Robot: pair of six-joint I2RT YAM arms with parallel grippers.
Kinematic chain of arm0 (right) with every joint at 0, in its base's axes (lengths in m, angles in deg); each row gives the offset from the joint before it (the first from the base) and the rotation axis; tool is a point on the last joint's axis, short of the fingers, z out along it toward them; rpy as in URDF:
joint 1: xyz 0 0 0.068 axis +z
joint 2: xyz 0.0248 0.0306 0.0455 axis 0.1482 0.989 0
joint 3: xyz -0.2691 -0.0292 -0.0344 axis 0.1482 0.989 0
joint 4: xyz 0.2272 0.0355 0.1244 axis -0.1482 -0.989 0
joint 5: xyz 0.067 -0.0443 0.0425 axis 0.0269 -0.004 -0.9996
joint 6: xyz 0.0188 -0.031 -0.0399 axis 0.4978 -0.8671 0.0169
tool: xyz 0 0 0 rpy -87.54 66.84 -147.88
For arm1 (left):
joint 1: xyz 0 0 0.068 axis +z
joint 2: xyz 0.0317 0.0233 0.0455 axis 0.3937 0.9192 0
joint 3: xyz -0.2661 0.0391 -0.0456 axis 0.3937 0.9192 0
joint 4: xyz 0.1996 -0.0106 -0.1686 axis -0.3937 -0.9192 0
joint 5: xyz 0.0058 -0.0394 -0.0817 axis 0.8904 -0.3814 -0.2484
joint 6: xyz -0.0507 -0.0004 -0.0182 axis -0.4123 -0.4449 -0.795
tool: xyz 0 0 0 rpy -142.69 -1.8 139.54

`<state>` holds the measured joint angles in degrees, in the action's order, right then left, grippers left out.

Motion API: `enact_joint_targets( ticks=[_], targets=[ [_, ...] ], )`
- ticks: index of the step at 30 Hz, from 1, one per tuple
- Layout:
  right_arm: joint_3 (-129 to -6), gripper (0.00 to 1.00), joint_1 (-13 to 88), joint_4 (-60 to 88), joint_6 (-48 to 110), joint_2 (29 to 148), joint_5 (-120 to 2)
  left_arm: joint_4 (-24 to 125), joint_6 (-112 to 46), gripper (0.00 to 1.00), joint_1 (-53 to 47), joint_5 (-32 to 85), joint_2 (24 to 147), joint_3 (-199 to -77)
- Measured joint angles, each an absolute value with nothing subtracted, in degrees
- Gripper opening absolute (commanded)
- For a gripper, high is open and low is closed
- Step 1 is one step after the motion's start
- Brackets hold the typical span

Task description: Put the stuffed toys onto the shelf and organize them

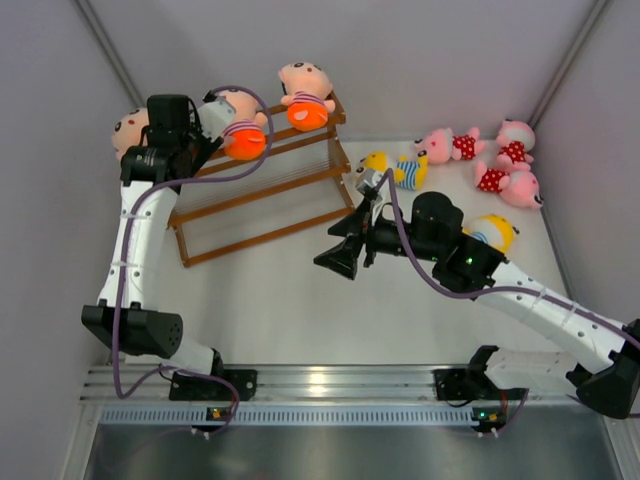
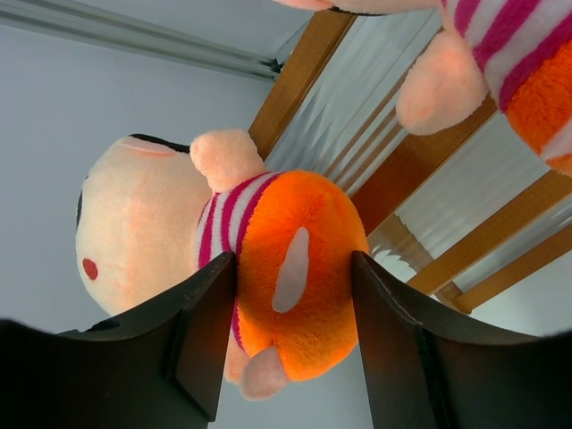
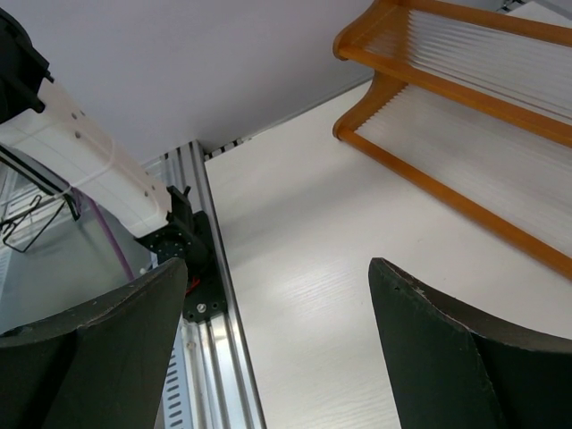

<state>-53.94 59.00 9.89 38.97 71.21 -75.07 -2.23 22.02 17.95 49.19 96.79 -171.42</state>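
Note:
The shelf [image 1: 262, 190] [image 2: 299, 67] [image 3: 451, 201] stands at the back left. Two peach-faced stuffed toys in orange shorts [image 1: 305, 97] [image 1: 243, 128] sit on its top tier. A third [image 1: 128, 128] [image 2: 295, 259] is at the tier's left end, and my left gripper [image 1: 165, 135] [image 2: 295, 268] is closing on its orange shorts. My right gripper [image 1: 340, 262] [image 3: 277, 277] hangs open over bare table in front of the shelf, holding nothing. On the table at the right lie a yellow doll [image 1: 395, 168], three pink dolls [image 1: 445, 145] [image 1: 515, 140] [image 1: 510, 185], and another yellow doll [image 1: 492, 232] partly hidden by my right arm.
Grey enclosure walls stand close on the left, back and right. A metal rail [image 1: 320, 380] [image 3: 210, 357] runs along the near table edge with both arm bases on it. The left arm's base [image 3: 183, 241] shows in the right wrist view.

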Motion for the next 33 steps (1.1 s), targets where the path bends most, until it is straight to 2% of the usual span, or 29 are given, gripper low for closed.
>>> enact_joint_targets(
  ticks=[2, 3, 8, 9, 11, 20, 32, 33],
  targets=[
    [-53.9, 0.83, 59.0, 9.9, 39.0, 71.2, -75.0, -1.9, 22.3, 0.53, 18.1, 49.0, 96.8, -171.4],
    [-53.9, 0.83, 59.0, 9.9, 39.0, 71.2, -75.0, -1.8, 22.4, 0.46, 18.1, 48.9, 96.8, -171.4],
    [-52.5, 0.83, 59.0, 10.0, 39.1, 70.0, -74.9, -1.5, 23.0, 0.19, 18.4, 47.4, 96.7, -171.2],
    [-52.4, 0.83, 59.0, 9.8, 39.2, 69.9, -74.9, -1.4, 23.3, 0.07, 18.5, 46.8, 96.6, -171.1],
    [-52.4, 0.83, 59.0, 9.9, 39.1, 69.6, -74.7, -1.2, 24.2, 0.00, 18.7, 44.9, 95.8, -170.1],
    [-52.4, 0.83, 59.0, 9.9, 39.0, 69.1, -74.6, -1.9, 35.8, 0.00, 18.9, 34.1, 87.0, -162.6],
    [-52.2, 0.83, 59.0, 10.1, 39.0, 69.1, -74.4, -4.5, 54.5, 0.02, 25.9, 27.9, 88.1, -163.8],
    [-52.1, 0.83, 59.0, 10.3, 39.0, 69.1, -74.4, -5.2, 55.2, 0.06, 26.2, 27.5, 88.7, -164.6]
  ],
)
